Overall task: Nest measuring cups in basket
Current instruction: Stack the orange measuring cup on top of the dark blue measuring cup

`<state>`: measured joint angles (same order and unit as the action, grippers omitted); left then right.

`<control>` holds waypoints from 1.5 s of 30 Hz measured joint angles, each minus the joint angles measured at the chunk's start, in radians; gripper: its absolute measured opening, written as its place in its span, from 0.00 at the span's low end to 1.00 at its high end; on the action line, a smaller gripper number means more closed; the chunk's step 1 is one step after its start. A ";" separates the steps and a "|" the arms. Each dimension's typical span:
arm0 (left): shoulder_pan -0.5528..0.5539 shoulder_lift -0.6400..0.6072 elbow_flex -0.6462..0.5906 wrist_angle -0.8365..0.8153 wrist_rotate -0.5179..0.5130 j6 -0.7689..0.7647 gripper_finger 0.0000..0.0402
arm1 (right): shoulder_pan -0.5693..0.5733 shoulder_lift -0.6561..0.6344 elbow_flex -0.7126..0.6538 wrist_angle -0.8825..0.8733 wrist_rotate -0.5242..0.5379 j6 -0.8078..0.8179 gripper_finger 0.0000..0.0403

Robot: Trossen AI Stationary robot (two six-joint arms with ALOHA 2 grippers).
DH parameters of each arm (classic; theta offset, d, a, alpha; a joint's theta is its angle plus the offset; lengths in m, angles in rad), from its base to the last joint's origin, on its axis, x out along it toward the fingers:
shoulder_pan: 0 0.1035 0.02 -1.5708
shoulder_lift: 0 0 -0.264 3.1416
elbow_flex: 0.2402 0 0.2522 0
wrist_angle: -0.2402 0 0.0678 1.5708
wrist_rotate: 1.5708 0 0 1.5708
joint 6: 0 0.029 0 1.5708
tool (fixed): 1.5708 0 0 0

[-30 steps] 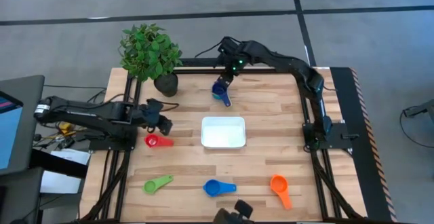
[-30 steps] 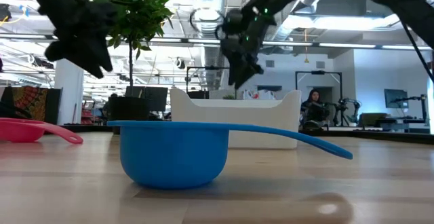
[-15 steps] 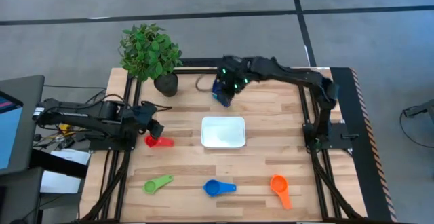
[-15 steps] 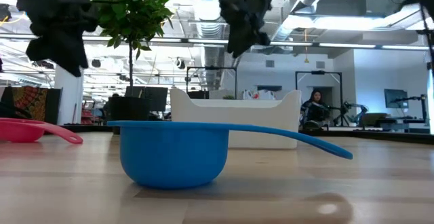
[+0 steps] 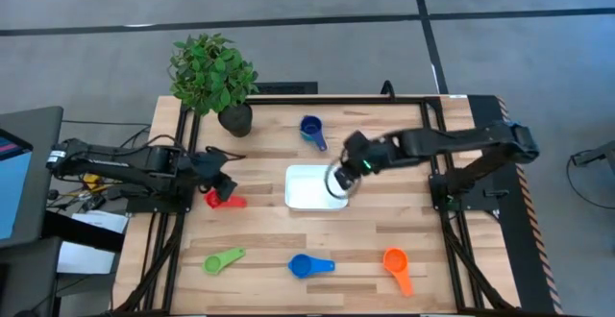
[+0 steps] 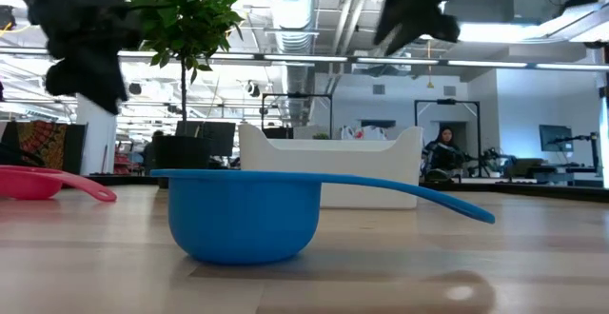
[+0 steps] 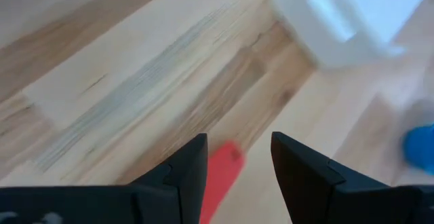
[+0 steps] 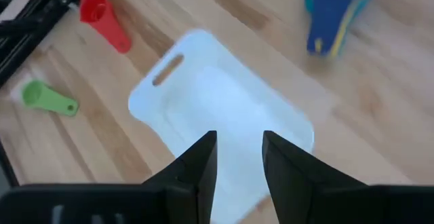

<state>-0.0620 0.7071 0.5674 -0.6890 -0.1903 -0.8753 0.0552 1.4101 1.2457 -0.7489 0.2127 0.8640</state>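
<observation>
High view: right hand [image 5: 338,181] apart, hiding basket [image 5: 306,188] edge; left hand [image 5: 223,186] apart.

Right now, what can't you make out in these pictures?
- Red cup bowl: in the high view, under the left gripper; left wrist view shows only its handle.
- Navy cup: what nests inside; tiny in high view, blurred and edge-cut in right wrist view.
- Basket inside: low view, its wall hides it.
</observation>
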 joint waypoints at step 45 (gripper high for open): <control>-0.261 0.525 0.035 0.866 -0.366 -0.184 0.38 | 0.827 0.010 -0.492 0.053 -0.058 0.859 0.41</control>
<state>-0.3228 1.2324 0.6022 0.1772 -0.5566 -1.0597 0.8825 1.4204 0.7532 -0.6956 0.1551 1.7229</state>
